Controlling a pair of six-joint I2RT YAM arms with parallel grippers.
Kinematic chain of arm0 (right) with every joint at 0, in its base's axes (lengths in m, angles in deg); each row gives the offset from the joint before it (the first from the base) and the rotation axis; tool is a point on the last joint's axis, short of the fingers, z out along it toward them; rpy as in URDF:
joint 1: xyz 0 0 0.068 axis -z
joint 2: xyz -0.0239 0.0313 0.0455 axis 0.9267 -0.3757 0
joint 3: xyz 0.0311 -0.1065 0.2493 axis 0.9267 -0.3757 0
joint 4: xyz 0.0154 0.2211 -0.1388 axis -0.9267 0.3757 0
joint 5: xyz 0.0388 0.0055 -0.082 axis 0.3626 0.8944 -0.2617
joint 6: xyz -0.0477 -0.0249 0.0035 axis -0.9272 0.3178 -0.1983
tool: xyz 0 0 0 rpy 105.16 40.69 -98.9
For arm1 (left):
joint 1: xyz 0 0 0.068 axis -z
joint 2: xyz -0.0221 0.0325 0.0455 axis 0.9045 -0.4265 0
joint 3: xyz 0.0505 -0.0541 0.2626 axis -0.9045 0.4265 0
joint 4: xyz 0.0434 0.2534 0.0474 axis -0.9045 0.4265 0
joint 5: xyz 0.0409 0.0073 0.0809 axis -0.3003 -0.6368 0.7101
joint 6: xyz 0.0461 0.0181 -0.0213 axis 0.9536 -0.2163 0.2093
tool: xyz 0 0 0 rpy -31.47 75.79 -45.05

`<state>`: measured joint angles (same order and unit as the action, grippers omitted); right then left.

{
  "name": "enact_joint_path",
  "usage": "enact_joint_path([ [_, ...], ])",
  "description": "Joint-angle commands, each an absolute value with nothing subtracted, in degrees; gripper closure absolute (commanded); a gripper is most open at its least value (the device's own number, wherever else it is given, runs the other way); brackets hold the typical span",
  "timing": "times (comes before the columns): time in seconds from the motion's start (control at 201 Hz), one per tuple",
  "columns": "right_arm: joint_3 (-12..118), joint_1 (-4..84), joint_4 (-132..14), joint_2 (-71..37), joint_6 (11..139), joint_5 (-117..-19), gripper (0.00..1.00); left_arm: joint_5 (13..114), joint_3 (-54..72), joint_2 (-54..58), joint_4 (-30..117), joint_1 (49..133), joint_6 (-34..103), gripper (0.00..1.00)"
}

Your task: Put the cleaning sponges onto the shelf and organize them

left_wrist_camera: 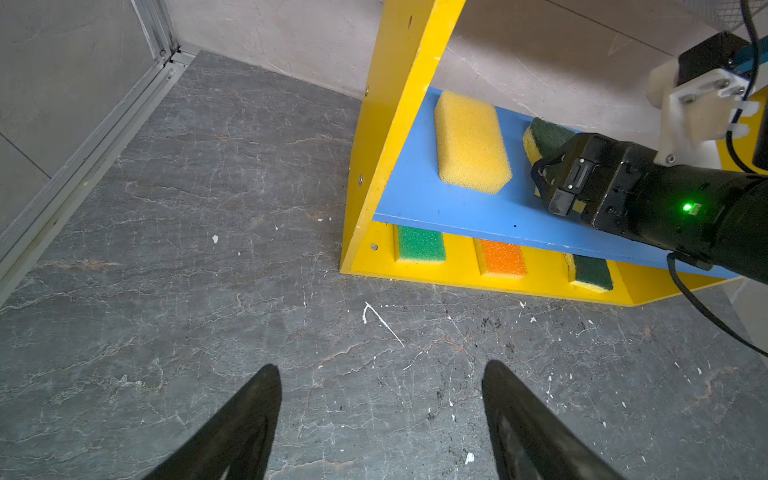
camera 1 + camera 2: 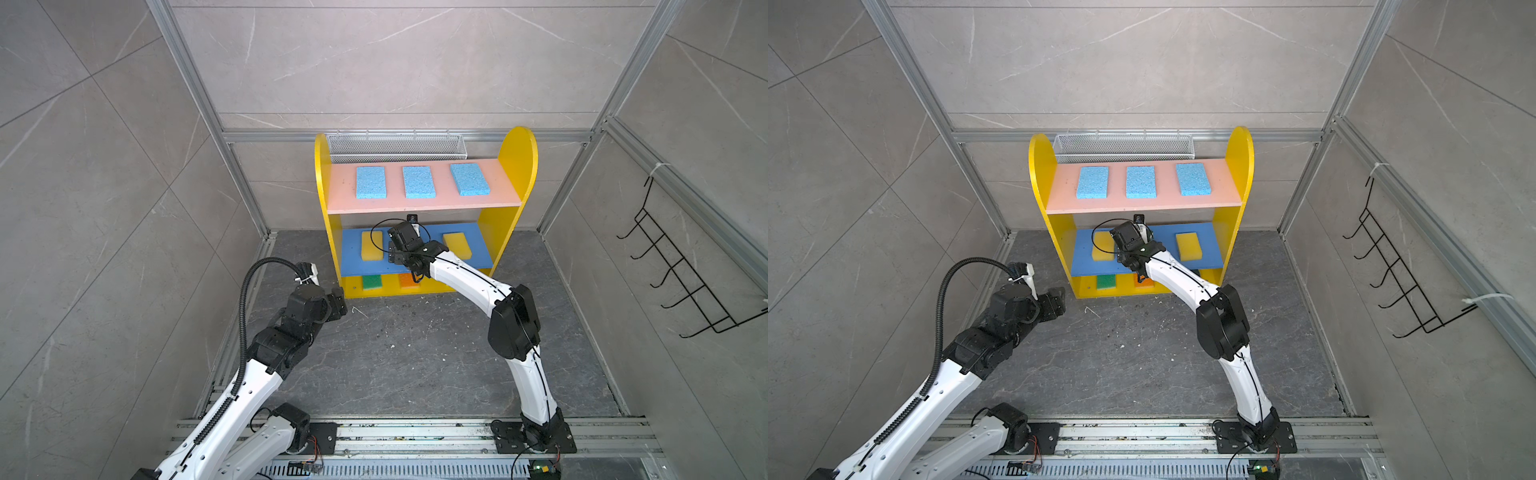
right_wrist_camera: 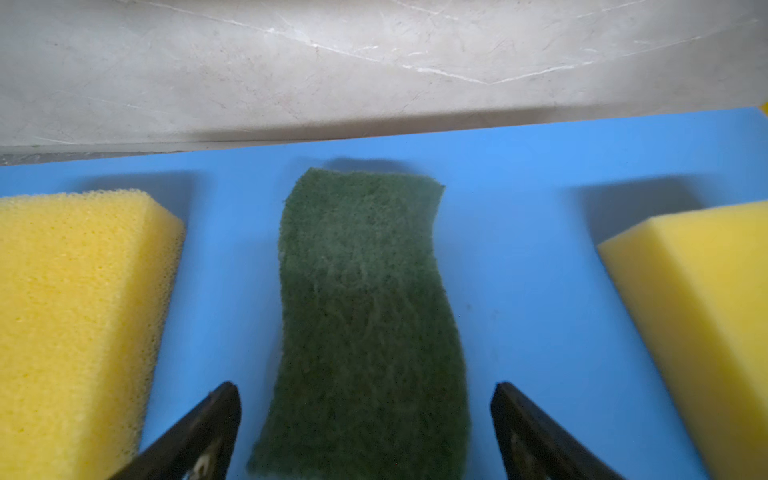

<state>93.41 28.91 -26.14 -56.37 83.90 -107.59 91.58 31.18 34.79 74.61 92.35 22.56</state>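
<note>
The left gripper (image 1: 380, 365) is held spread wide and empty above the grey stone floor (image 1: 166, 249), beside the yellow-sided three-tier shelf (image 2: 517, 158). Three light blue foam sponges (image 2: 419, 182) are laid along its pink upper board (image 2: 424, 203). On the blue middle board (image 3: 519, 291), a dark-green wavy-edged sponge (image 3: 365, 270) is flanked by two yellow foam sponges (image 3: 75, 291) and straddled, untouched, by the widely spread right gripper (image 3: 365, 386).

The yellow-sided shelf (image 2: 517, 166) bears light blue sponges (image 2: 419, 182) on its pink board (image 2: 341, 199), yellow sponges (image 2: 371, 246) and a dark-green sponge (image 3: 365, 311) on its blue board (image 2: 353, 259).
</note>
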Motion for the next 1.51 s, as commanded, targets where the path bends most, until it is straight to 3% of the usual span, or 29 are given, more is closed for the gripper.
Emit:
enact_joint_path([
  [0.0, 95.2, 29.4, -25.7, -58.3, 81.9, -105.5, 0.07, 90.9, 30.2, 34.6, 72.9, 92.0, 23.3, 0.21],
  [0.418, 93.1, 30.1, -26.5, -57.6, 79.0, -104.8, 0.29, 90.7, 30.0, 34.5, 73.5, 91.9, 21.9, 0.21],
  [0.871, 80.8, 30.2, -32.9, -50.0, 74.4, -102.2, 0.29, 90.0, 29.8, 35.7, 74.4, 91.9, 19.9, 0.21],
  [1.504, 79.4, 31.6, -35.7, -50.0, 73.4, -98.0, 0.3, 90.0, 29.0, 35.6, 75.9, 92.0, 19.5, 0.22],
])
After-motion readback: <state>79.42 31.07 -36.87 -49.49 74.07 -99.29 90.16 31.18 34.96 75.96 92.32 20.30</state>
